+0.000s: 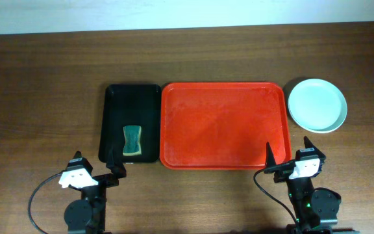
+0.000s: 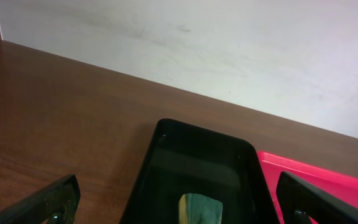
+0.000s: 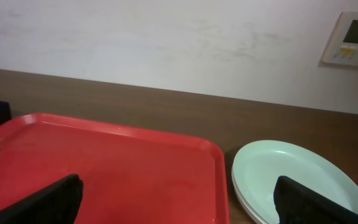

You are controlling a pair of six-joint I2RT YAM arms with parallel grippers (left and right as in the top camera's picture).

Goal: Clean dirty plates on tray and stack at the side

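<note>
The red tray [image 1: 223, 123] lies mid-table with nothing on it; it also shows in the right wrist view [image 3: 104, 168] and at the edge of the left wrist view [image 2: 328, 180]. The plates [image 1: 317, 104] sit stacked on the table right of the tray, a pale blue-green one on top with no smear visible; the stack also shows in the right wrist view [image 3: 291, 177]. My left gripper [image 1: 113, 164] is open and empty at the near end of the black tray. My right gripper [image 1: 287, 153] is open and empty by the red tray's near right corner.
A narrow black tray [image 1: 132, 123] lies left of the red tray and holds a green and yellow sponge [image 1: 132, 140], also seen in the left wrist view [image 2: 199, 208]. A wall stands behind the table. A wall control panel [image 3: 353, 38] shows in the right wrist view.
</note>
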